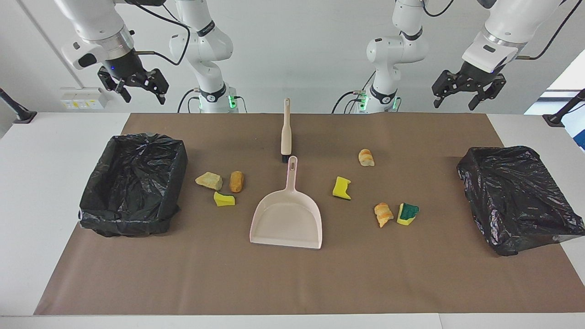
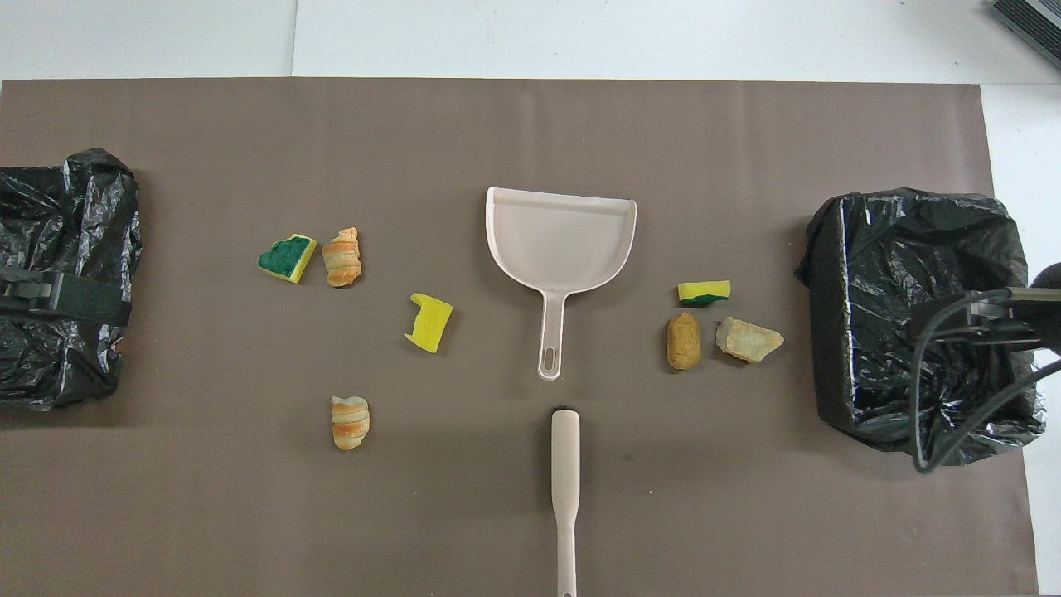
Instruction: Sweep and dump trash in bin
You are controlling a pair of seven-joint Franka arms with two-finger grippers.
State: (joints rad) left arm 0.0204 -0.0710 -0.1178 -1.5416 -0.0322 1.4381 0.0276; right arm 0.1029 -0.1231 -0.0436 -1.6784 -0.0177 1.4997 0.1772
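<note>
Nothing is swept yet: two black-lined bins (image 1: 133,183) (image 1: 518,198) flank the dustpan (image 1: 287,219), the brush (image 1: 286,132) lies by its handle, the trash (image 1: 342,188) is scattered beside it, and the left gripper (image 1: 467,89) and right gripper (image 1: 132,84) wait raised with fingers spread, so next one must grasp the brush.

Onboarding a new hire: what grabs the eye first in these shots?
The pale pink dustpan lies mid-table with the brush just nearer the robots. Seven trash scraps are scattered on either side of it. A black-lined bin sits at each end, the other bin at the left arm's end; both pincers hang open above, waiting.
</note>
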